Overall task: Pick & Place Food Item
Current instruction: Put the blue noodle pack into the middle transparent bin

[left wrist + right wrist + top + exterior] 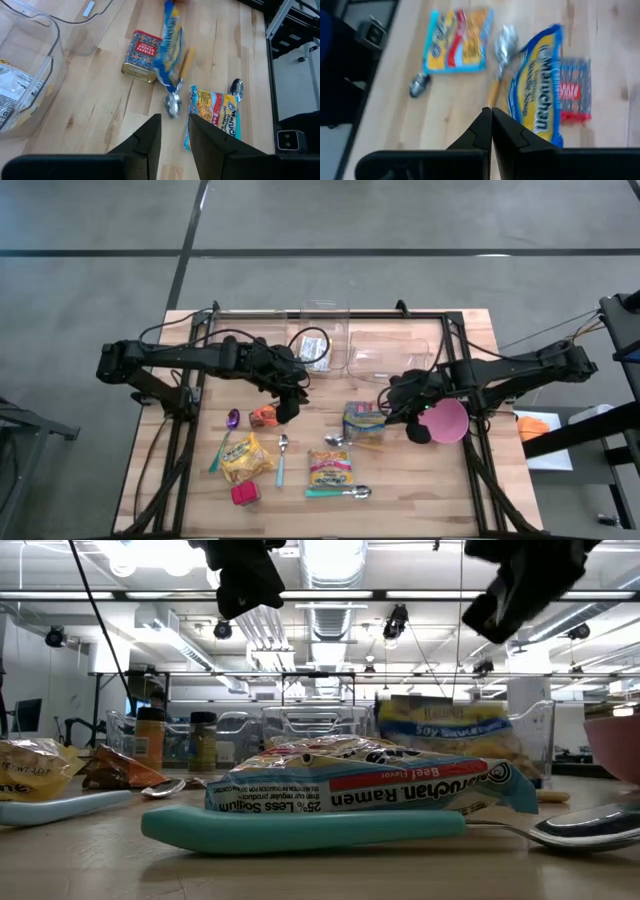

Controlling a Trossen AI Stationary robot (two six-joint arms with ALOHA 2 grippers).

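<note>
Pale matt wood table [420, 490], glossy plastic ramen packet [330, 467], shiny metal spoon [283, 445]

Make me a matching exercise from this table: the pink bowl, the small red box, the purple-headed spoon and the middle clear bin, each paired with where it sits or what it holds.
Things:
1. pink bowl
2. small red box
3. purple-headed spoon
4. middle clear bin

Places:
A. holds a white packet
B. next to the orange packet
C. beside the shut right gripper
D. near the table edge farthest from the bins

Pairs: 1-C, 2-D, 3-B, 4-A
</note>
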